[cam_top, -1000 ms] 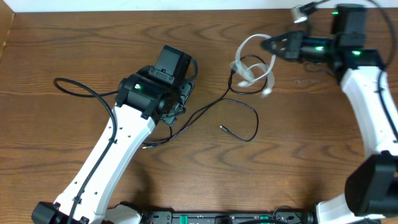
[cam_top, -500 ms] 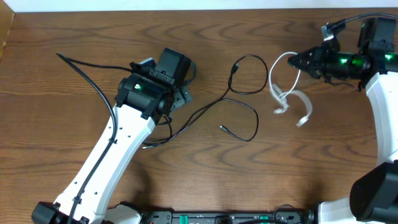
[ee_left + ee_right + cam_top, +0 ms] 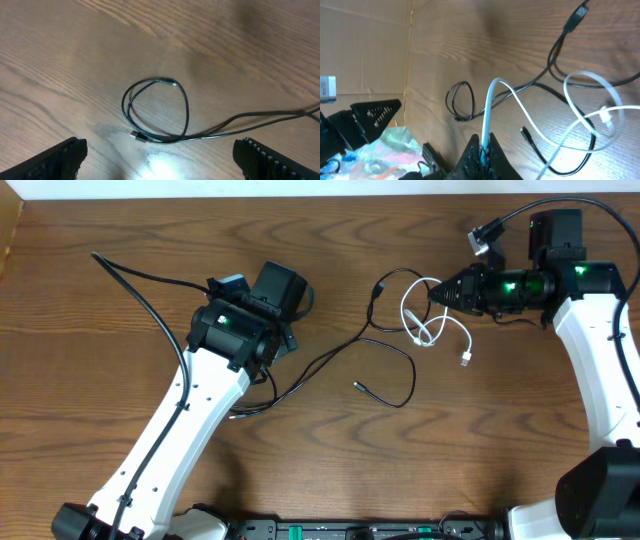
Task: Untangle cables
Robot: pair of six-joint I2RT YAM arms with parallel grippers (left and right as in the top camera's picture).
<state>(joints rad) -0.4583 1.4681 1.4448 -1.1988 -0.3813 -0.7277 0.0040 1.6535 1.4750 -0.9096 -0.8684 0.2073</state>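
The white cable [image 3: 425, 325] hangs in loose loops from my right gripper [image 3: 437, 295], which is shut on it. Its plug [image 3: 466, 360] hangs above the table. The white loops sit at the right edge of the black cable's far loop [image 3: 400, 275]. The black cable [image 3: 340, 350] runs across the table from there to a small coil under my left wrist. In the left wrist view, my left gripper [image 3: 160, 165] is open above that coil [image 3: 160, 112]. In the right wrist view, the fingers [image 3: 485, 145] pinch the white cable [image 3: 492, 100], with the black cable [image 3: 555, 55] beyond.
A thicker black arm wire [image 3: 140, 275] arcs over the table's left part. The black cable's free plug end [image 3: 357, 387] lies mid-table. The wooden table's [image 3: 500, 440] back edge is close behind the right gripper. Cardboard [image 3: 365, 45] shows in the right wrist view.
My right gripper swung right with the white cable, pulling it out of the black loop, then came back left. The white cable now hangs lower. The left arm moved a few centimetres and its gripper opened wider.
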